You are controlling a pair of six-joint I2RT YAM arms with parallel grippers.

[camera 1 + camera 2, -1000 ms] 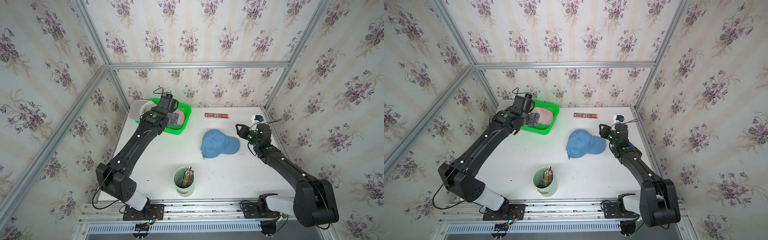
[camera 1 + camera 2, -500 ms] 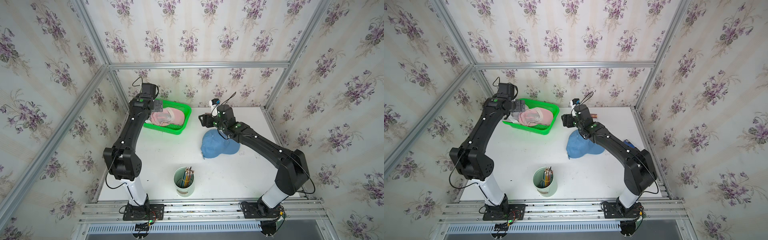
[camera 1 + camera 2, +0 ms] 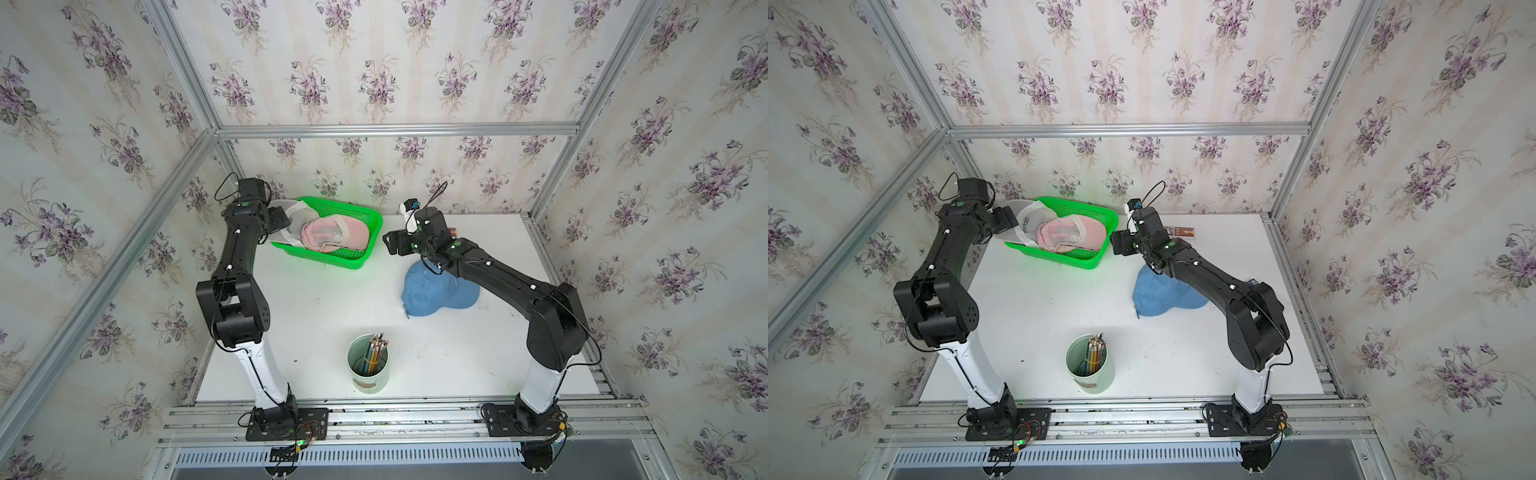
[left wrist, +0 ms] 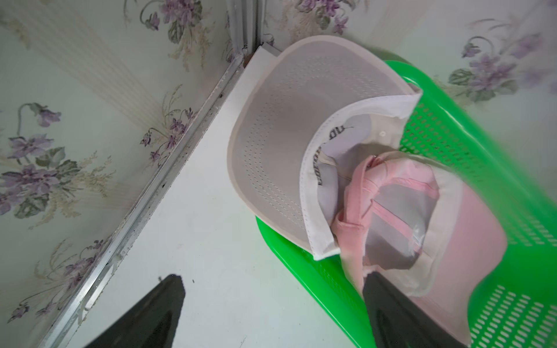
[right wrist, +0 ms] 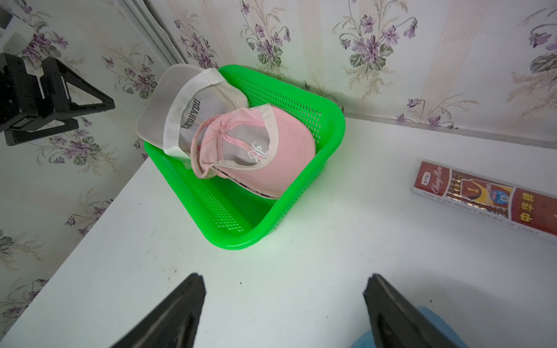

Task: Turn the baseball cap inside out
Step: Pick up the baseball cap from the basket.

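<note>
one white table point(image 3: 324, 316) fills the floor of the flowered booth. two black arms rise from the rail at its near edge. the left arm point(image 3: 235, 257) reaches to the far left corner. the right arm point(image 3: 498, 278) leans across the baseball cap toward the middle of the far side.

a green basket point(image 3: 332, 259) sits at the far left and holds two caps. the baseball cap point(image 3: 432, 291), blue, lies crown up on the table right of centre. its brim points right, it is partly hidden under the right arm in both top views, and nothing grips it.

in the basket a white cap point(image 4: 271, 135) shows its inner band, its brim hanging over the rim. a pink cap point(image 5: 271, 144) rests against it. a pale green cup point(image 3: 368, 374) stands near the front edge, well apart from the baseball cap. a red pencil box point(image 5: 482, 195) lies flat by the back wall.

the left gripper point(image 4: 271, 278) hangs over the basket's rim, fingers spread wide with nothing between them. the right gripper point(image 5: 284, 278) hovers above bare table between basket and baseball cap, likewise spread and empty. pencils point(image 3: 376, 345) stand in the cup.
</note>
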